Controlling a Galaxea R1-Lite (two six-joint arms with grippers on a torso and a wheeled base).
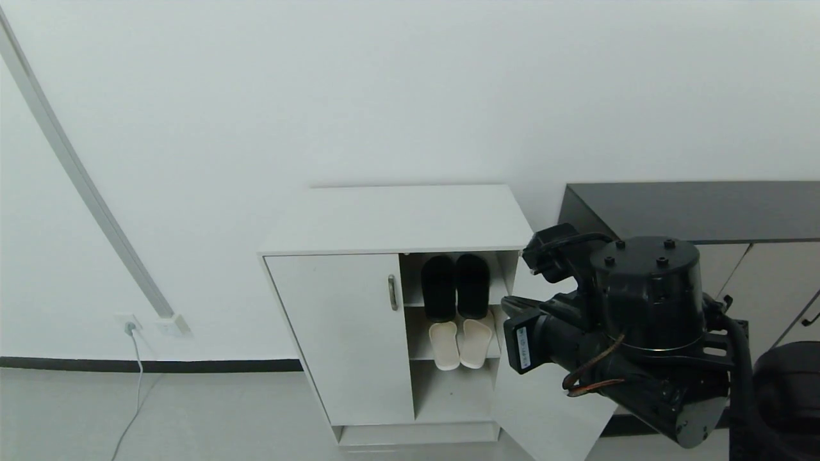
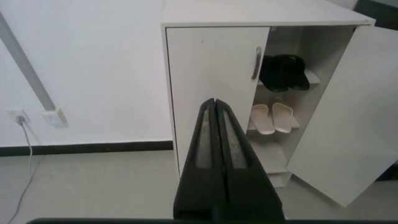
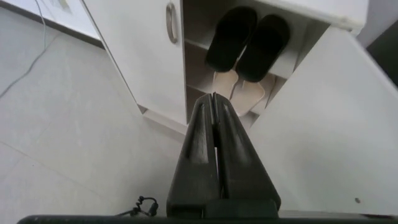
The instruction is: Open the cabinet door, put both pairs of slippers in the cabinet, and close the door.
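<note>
white cabinet door (image 1: 551, 416) hung open on the right arm's side, nearest the right gripper (image 3: 214, 96), its fingers pressed together on nothing like the left gripper (image 2: 215, 101), while black slippers (image 1: 455, 286) and white slippers (image 1: 460, 344) sat shelved inside.

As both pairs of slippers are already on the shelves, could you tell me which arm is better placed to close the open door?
Probably the right: the right arm is beside the open door, with the right gripper close by it. The left gripper faces the closed door.
</note>
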